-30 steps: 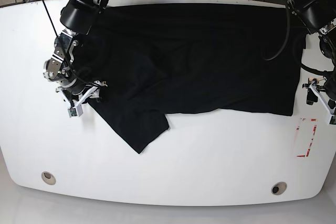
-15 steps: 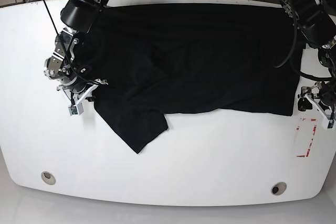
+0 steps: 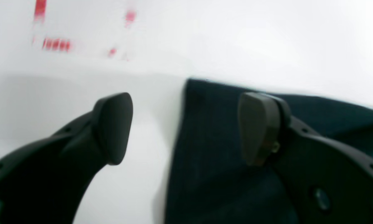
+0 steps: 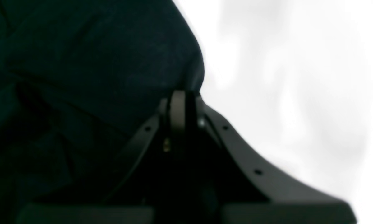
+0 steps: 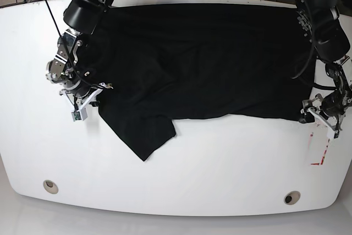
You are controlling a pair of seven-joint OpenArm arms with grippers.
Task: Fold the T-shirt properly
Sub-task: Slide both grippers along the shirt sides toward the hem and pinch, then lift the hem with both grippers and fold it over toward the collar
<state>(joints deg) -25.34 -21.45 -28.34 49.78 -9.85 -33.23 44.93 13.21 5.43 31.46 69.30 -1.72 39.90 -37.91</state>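
Right gripper (image 4: 181, 102) clamps the T-shirt (image 5: 203, 61) edge (table (image 5: 220, 163) left side); left gripper (image 3: 186, 127) straddles 1 hem corner, jaws apart.

Left hand (image 5: 315, 114) came in from the tabletop (image 5: 220, 163) edge & down to the T-shirt (image 5: 209, 59) hem corner, now straddling it w/ fingers (image 3: 115, 127) spread wider than a sec ago. Right hand (image 5: 77, 105) went from part open to pinched on the shirt edge.
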